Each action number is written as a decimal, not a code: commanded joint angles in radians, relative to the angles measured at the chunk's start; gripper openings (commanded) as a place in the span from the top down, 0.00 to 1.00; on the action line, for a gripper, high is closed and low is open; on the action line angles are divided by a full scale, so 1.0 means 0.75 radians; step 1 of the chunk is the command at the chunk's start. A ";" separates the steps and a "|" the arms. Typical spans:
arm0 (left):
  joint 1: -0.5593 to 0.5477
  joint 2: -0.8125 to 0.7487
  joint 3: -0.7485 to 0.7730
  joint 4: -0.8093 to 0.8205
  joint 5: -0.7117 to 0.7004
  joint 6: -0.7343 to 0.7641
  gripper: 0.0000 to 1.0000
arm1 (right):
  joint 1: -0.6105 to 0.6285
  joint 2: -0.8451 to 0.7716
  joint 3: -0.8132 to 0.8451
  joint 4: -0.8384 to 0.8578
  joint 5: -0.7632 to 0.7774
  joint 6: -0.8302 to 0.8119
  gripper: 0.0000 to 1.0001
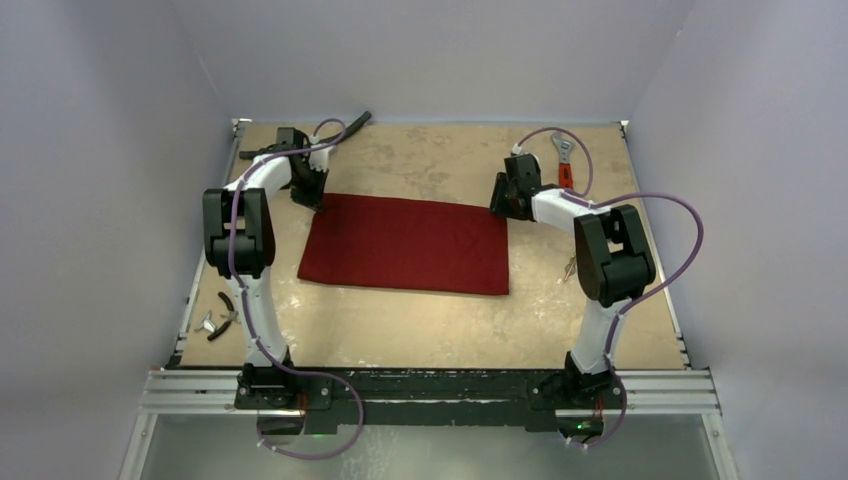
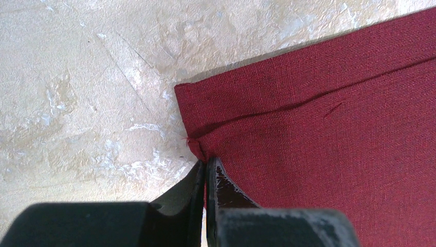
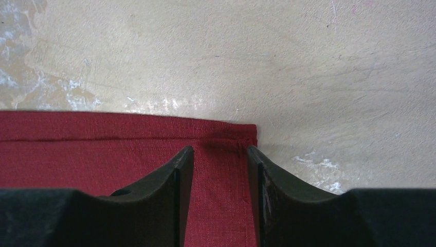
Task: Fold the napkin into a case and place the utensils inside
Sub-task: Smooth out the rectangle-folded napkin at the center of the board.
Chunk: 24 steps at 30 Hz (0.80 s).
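Observation:
The dark red napkin (image 1: pixel 405 245) lies flat as a wide rectangle in the middle of the table, with a fold line along its far edge (image 2: pixel 308 103). My left gripper (image 2: pixel 206 163) is at its far left corner, shut, with the cloth's edge pinched between the fingertips. My right gripper (image 3: pixel 220 150) is at the far right corner (image 3: pixel 241 134), open, with its two fingers resting on the cloth on either side of a strip of it. A thin shiny sliver beside the right arm (image 1: pixel 570 267) may be the utensils; most of it is hidden.
A red-handled wrench (image 1: pixel 563 160) lies at the far right behind the right gripper. A black hose (image 1: pixel 352 123) lies at the far left edge. Small metal and black pieces (image 1: pixel 216 322) sit near the left front edge. Walls close in the table.

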 commanded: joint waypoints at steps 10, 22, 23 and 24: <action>0.010 -0.072 -0.012 0.021 0.009 0.015 1.00 | -0.002 -0.030 -0.010 0.049 0.004 0.004 0.78; 0.010 -0.078 -0.012 0.018 0.009 0.005 1.00 | 0.000 -0.088 -0.058 0.029 -0.022 0.016 0.62; 0.010 -0.077 -0.012 0.017 0.009 0.006 1.00 | 0.000 -0.098 -0.062 0.028 -0.017 0.019 0.60; 0.010 -0.077 -0.013 0.017 0.008 0.009 1.00 | 0.000 -0.107 -0.064 0.027 -0.012 0.017 0.59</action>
